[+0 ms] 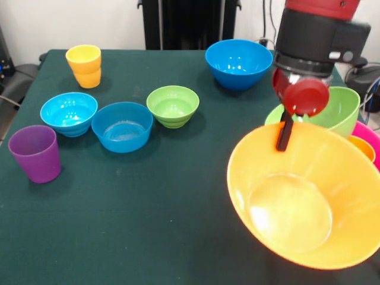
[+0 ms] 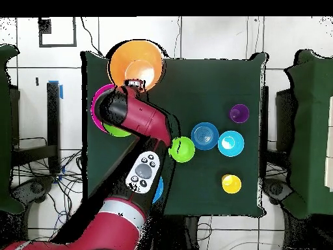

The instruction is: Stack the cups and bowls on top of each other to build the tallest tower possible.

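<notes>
Tower (image 1: 332, 148) is sitting at the table's edge, on the right side of the front view. Big orange bowl (image 1: 306, 199) is leaning hard toward the camera, its opening tipped so I'm looking right into it. Behind it a green bowl (image 1: 341, 110) is poking up, with a sliver of orange cup (image 1: 363, 147) and the pink bowl (image 1: 371, 135) peeking out at the far right. From overhead, the orange bowl is hanging partly past the table's edge, and the pink one is lying just beside it under my arm.

My gripper (image 1: 286, 132) is hanging right at the orange bowl's back rim. One dark finger (image 1: 285, 133) is showing against the rim there, and I'm clamped on it.

Everything else is spread over the green table (image 1: 148, 225), well apart from the pile. A medium blue bowl (image 1: 238, 63) is sitting at the back. A small green bowl (image 1: 173, 105), a small blue bowl (image 1: 122, 126) and a cyan bowl (image 1: 69, 113) are lined up in a rough row, the blue and cyan ones nearly touching. The yellow cup (image 1: 84, 66) is standing upright toward the back left corner, and the purple cup (image 1: 35, 153) is standing upright near the left edge.
</notes>
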`<state>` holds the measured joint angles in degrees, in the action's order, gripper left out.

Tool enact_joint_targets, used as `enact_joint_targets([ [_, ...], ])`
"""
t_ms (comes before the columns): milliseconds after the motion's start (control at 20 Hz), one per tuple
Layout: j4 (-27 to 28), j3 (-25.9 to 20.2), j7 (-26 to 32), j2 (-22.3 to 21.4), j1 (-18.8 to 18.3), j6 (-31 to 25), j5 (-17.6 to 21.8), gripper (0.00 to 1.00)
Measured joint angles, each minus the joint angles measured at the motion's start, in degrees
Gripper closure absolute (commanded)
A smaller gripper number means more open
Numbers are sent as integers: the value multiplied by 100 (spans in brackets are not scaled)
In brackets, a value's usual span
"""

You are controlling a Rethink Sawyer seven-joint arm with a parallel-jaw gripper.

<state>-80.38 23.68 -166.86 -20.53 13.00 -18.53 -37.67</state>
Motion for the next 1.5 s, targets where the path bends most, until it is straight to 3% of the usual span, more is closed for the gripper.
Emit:
enact_joint_targets([
  [1000, -334, -2, 0, -676, 72, 2, -61, 100],
  [1500, -1225, -368, 0, -1244, -188, 58, -65, 100],
])
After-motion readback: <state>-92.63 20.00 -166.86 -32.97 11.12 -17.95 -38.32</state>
